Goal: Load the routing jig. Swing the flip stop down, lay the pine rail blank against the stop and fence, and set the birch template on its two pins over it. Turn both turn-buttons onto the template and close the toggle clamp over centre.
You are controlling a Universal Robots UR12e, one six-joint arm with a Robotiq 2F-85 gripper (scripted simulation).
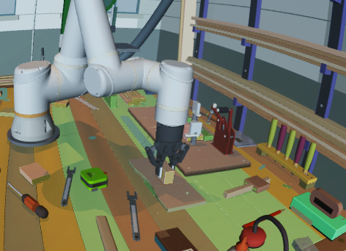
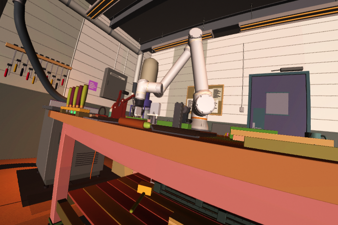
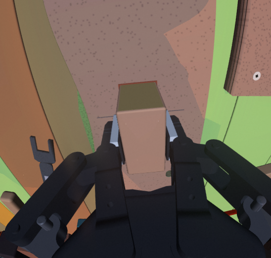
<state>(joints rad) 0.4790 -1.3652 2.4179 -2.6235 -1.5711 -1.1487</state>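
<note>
A small pale wooden block (image 1: 168, 176) (image 3: 141, 128) stands upright on a flat brown board (image 1: 166, 184) that lies on the green mat in front of the routing jig (image 1: 190, 145). The block is gripped on its two sides by my gripper (image 1: 164, 170) (image 3: 143, 141), which points straight down over the board. The jig's base plate lies just behind, with a grey flip stop (image 1: 195, 127) at its far side and a red toggle clamp (image 1: 223, 132) (image 2: 119, 105) standing with its handle raised at its right end. The block's lower end is hidden in the wrist camera.
A wooden rack of coloured chisels (image 1: 289, 145) sits right of the jig under the lumber shelves. A mallet (image 1: 247, 185), a green sander (image 1: 322, 211) and a red tool (image 1: 256, 235) lie to the front right. Two spanners (image 1: 132, 215), a green tape (image 1: 94, 178) and a screwdriver (image 1: 31, 204) lie to the left.
</note>
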